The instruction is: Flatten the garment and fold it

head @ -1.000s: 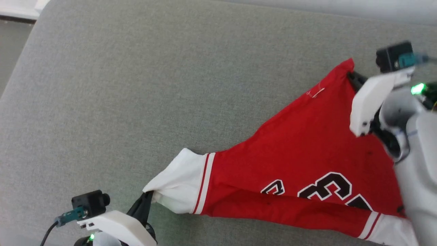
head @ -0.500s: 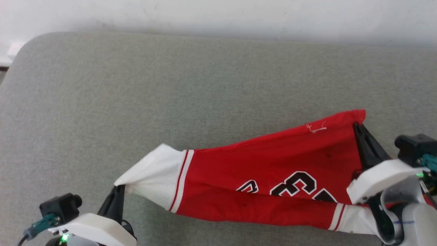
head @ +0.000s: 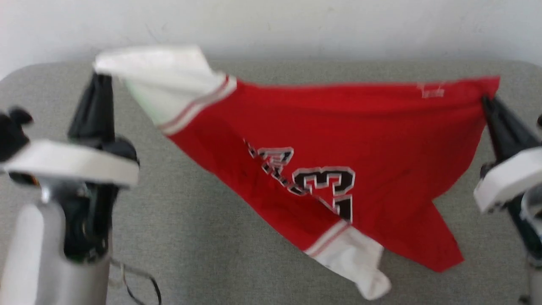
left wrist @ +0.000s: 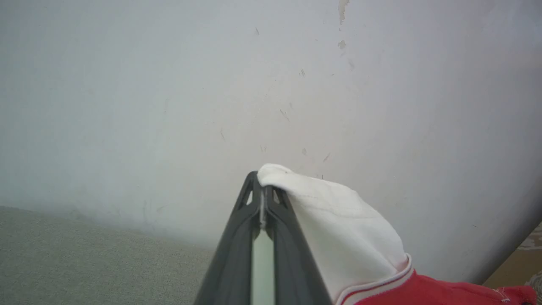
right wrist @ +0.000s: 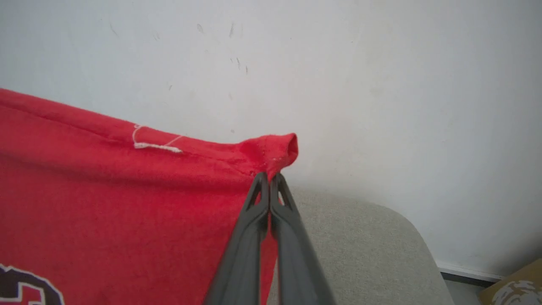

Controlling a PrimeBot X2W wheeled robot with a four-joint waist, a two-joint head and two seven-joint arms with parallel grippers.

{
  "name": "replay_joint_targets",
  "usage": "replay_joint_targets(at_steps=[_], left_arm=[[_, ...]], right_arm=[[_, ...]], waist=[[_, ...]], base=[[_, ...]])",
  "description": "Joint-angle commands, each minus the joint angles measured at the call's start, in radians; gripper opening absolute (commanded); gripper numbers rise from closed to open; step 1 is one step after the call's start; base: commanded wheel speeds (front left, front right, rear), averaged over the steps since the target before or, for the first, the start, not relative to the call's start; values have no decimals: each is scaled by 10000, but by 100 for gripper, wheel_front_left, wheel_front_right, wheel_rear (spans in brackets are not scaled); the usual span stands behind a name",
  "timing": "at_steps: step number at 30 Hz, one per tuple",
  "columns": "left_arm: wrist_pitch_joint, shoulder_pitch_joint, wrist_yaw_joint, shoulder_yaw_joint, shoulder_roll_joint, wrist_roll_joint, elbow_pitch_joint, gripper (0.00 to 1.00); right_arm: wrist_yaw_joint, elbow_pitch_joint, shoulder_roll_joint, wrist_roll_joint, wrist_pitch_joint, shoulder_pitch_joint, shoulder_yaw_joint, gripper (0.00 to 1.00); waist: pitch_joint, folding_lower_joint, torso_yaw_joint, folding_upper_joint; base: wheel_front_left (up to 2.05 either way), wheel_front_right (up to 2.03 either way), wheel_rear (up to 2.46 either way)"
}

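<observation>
garment [head: 338, 127]: red jersey t-shirt, white sleeves with red-white stripe trim. it hangs in the air, stretched broadside between the two grippers, in front of the white wall [head: 296, 25] and above the grey upholstered surface [head: 211, 237]. the top edge runs near level and taut from one grip to the other; the rest sags toward the lower right of the head view. whether the lowest cloth touches the surface cannot be told.

left gripper [head: 99, 78]: fingers upright, jaws closed on the edge of one white sleeve [head: 169, 80]. the left wrist view shows both fingers pressed together with white cloth draped over their tips.

right gripper [head: 487, 101]: jaws closed on a red corner of the garment. the right wrist view shows the fingertips pinched tight just under a small rolled nub of red cloth.

other sleeve [head: 355, 262]: hangs free at the bottom of the garment, cuff downward.

print [head: 322, 182]: black, white-outlined, tilted and partly creased — a "3" is legible, the rest is not.

loose white thread [right wrist: 156, 146]: lies on the red top edge near the right grip.

head view is motion-blurred — fine detail there is uncertain.
</observation>
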Motion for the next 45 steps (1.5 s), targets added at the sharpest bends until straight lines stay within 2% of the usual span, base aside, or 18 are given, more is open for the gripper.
replay_joint_targets(at_steps=[1,6,12,20,27,29,32,35,45], left_arm=[[-26,-575,-66,29,-31,-70,126,0],[0,-3231,-191,-1,-36,-125,1089,0],[-345,-6241,41,515,23,-195,2451,0],[-1251,-9697,232,784,754,621,4062,0],[-2634,-11938,152,974,996,1042,4782,0],[-2921,-12315,-30,953,1055,1143,4879,0],[-3170,-12515,-154,909,1096,1388,5104,0],[-3235,-11909,-270,806,1034,1478,5612,0],[-3132,-7637,-752,274,817,1623,7037,0]], right_arm=[[-9,-100,-217,-86,151,-498,129,0],[-9,103,-1086,-9,749,-2734,874,0],[-9,1183,-1719,303,1113,-5740,2317,0],[-9,3057,-1717,120,637,-9405,3325,0],[-9,4200,-1489,-722,-328,-11497,3274,0],[-9,4431,-1340,-972,-662,-11846,3139,0],[-9,4795,-1107,-1201,-1083,-11993,3000,0],[-9,5228,-891,-1143,-1384,-11593,2987,0],[-9,6298,-586,18,-1929,-8553,3445,0]], waist=[[406,-1,-105,0],[1358,-1,-314,0],[2636,-1,-662,0],[3942,-1,-1021,0],[4477,-1,-1038,0],[4516,-1,-1035,0],[4484,-1,-962,0],[4331,-1,-829,0],[3233,-1,-335,0]], base=[[0,0,0],[0,0,0],[0,0,0],[0,0,0],[0,0,0],[0,0,0],[0,0,0],[0,0,0],[0,0,0]])
